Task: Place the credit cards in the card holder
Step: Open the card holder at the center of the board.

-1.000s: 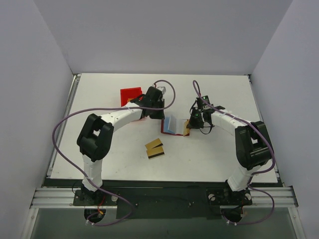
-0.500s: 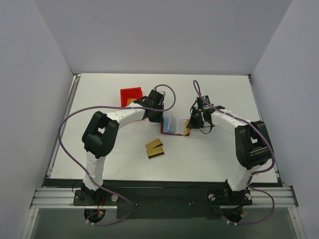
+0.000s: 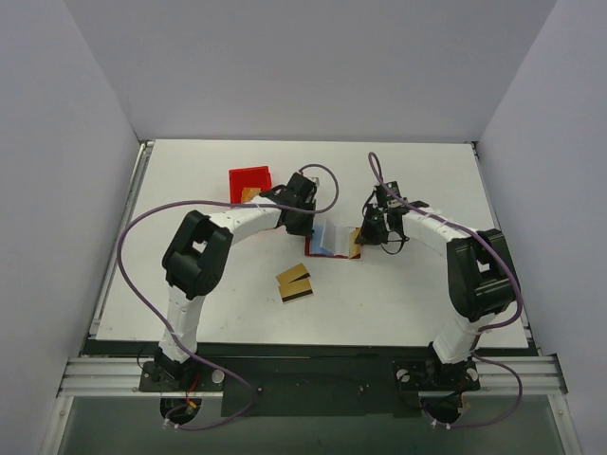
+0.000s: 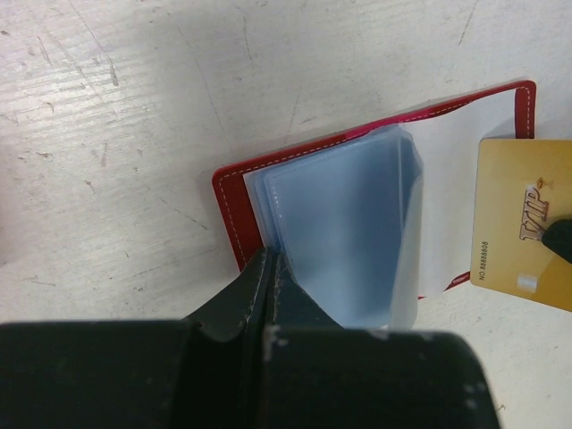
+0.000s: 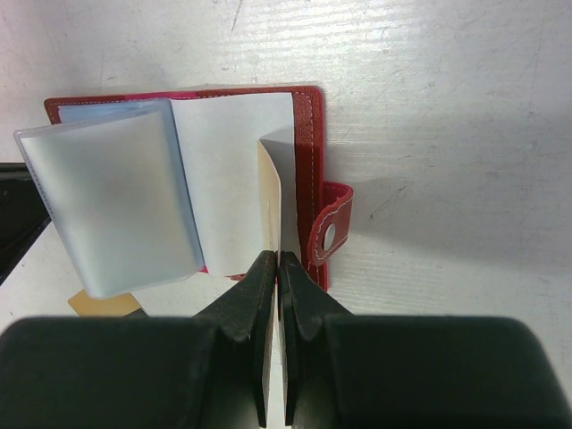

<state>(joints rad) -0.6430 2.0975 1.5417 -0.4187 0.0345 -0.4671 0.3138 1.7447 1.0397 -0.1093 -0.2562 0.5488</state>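
Holder [image 4: 231, 210] lies open mid-worktop [image 3: 190, 190], blue sleeves [image 4: 344, 232] fanned to the L. L end effector [image 4: 268, 273] is closed w/ tips at the sleeves' near edge, apparently pinning the holder so it can't slide; whether it pinches a sleeve we can't tell. R end effector [image 5: 273, 268] is clamped on a gold card [image 4: 523, 223], angled toward the R-side pocket. Two spare cards [image 3: 294, 282] lie nearer the bases.

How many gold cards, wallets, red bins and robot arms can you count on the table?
Wallet: 1
Gold cards: 3 in clear view, two overlapping, one at the wallet
Red bin: 1
Robot arms: 2, left arm, right arm
Total: 7
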